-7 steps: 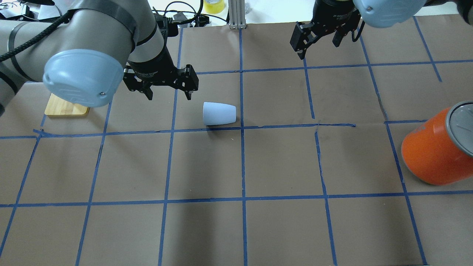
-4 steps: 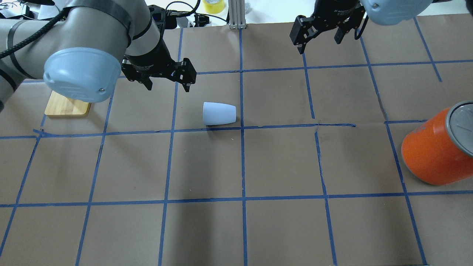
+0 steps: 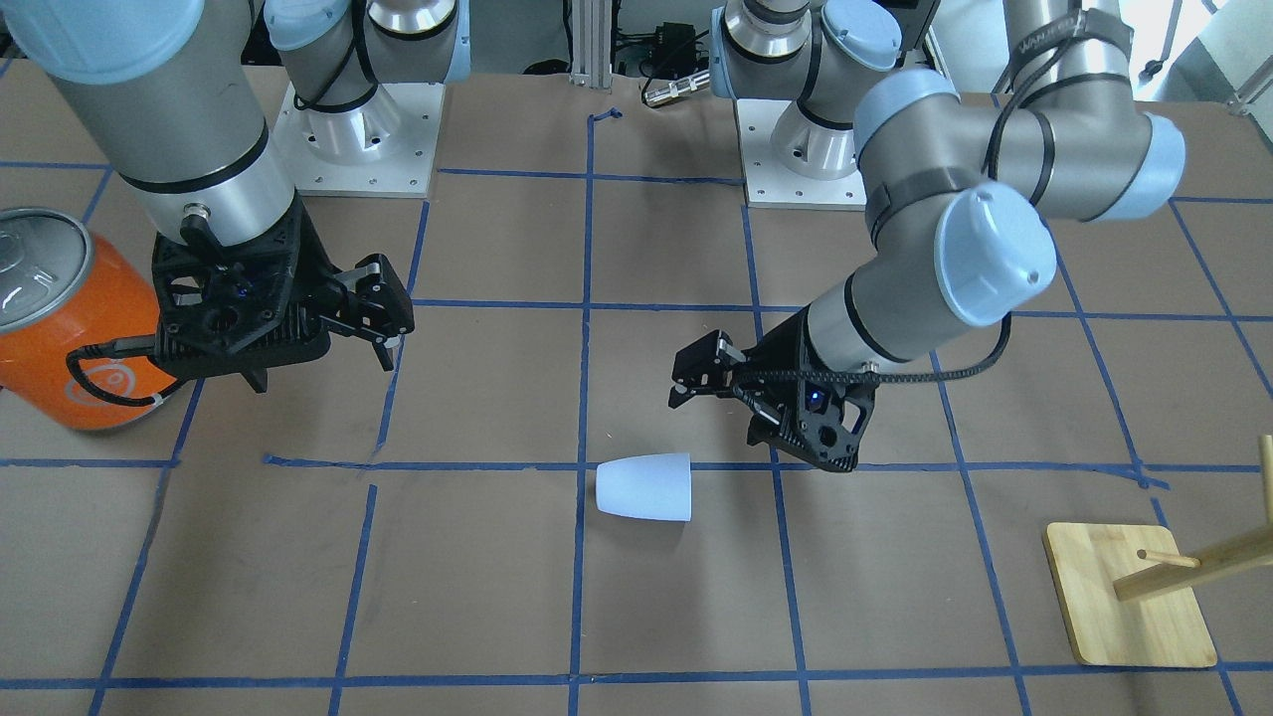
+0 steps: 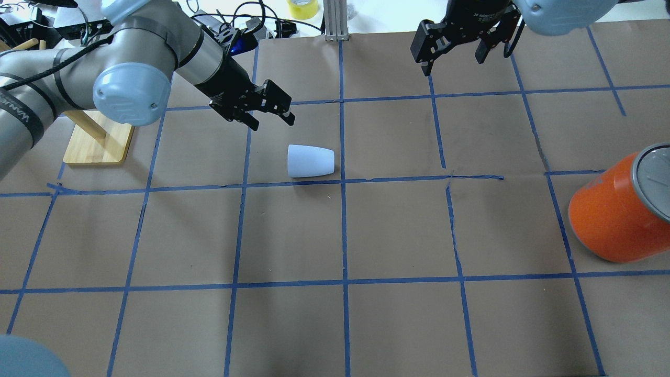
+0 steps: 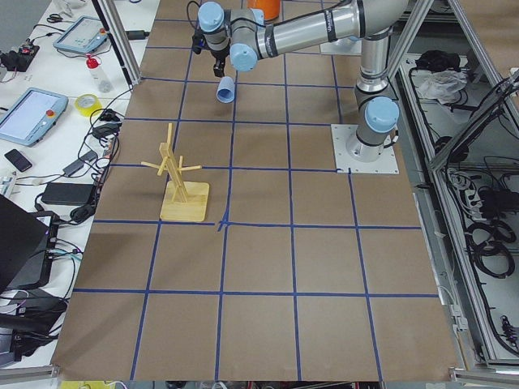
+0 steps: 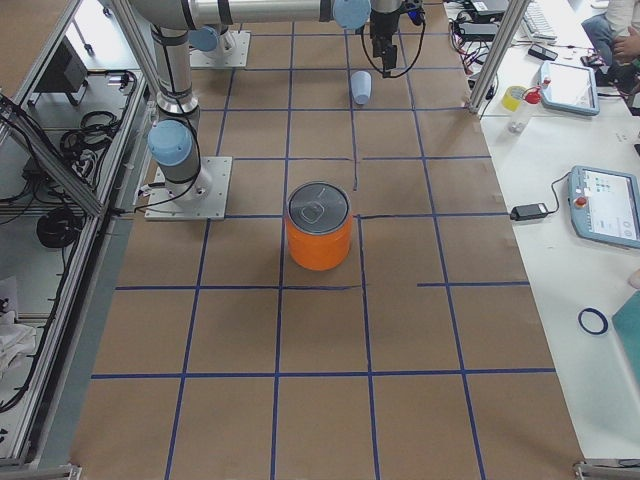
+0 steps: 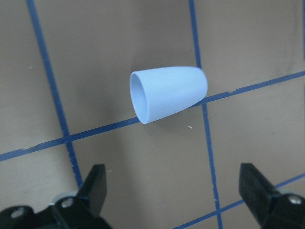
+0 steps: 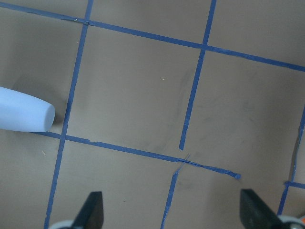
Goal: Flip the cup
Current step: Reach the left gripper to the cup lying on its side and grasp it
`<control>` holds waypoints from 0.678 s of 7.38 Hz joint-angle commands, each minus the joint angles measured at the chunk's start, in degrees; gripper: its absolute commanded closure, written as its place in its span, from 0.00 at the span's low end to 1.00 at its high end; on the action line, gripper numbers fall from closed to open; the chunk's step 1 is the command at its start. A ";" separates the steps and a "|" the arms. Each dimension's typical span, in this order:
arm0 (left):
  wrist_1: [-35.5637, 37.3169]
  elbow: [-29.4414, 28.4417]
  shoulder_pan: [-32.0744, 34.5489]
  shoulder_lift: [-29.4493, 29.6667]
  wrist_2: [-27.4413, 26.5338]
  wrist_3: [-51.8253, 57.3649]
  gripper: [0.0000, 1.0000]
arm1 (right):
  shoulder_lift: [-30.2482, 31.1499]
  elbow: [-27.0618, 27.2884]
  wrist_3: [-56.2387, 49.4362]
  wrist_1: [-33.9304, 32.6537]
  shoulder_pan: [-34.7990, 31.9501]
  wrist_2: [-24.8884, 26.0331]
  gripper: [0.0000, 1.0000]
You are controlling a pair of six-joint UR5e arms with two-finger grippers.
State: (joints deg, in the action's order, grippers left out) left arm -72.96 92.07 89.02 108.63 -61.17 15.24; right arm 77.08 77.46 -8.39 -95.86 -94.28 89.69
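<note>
The pale blue-white cup (image 4: pixel 310 161) lies on its side on the brown paper, its wide rim towards the robot's left. It also shows in the front view (image 3: pixel 644 486), the left wrist view (image 7: pixel 167 93) and, at the left edge, the right wrist view (image 8: pixel 24 116). My left gripper (image 4: pixel 272 118) is open and empty, hovering just behind and left of the cup; it also shows in the front view (image 3: pixel 714 418). My right gripper (image 4: pixel 454 63) is open and empty, far back on the right, well apart from the cup.
A big orange can (image 4: pixel 617 214) with a silver lid stands at the right edge. A wooden peg stand (image 4: pixel 99 141) on a square base sits at the left. Blue tape lines grid the table.
My left arm swung, so its gripper turned and shifted right towards the cup, uncovering the wooden stand. My right gripper stayed about where it was. The cup has not moved.
</note>
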 commanded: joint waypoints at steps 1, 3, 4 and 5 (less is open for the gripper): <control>0.80 0.12 -4.36 4.90 4.04 6.89 0.00 | 0.09 0.32 -0.14 0.06 -0.21 0.14 0.00; 4.21 0.57 -4.38 8.85 11.56 9.26 0.00 | 0.00 0.32 -0.14 -0.03 -0.21 0.23 0.00; 4.49 1.61 -4.38 9.83 12.39 9.46 0.00 | 0.09 0.32 -0.14 -0.03 -0.29 0.23 0.00; 6.06 3.54 -4.38 10.28 14.48 9.55 0.01 | 0.00 0.32 -0.14 -0.03 -0.29 0.23 0.00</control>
State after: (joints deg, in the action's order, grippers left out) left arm -68.47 93.77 84.68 117.90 -49.20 24.34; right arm 77.11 77.78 -8.52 -95.88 -94.53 89.91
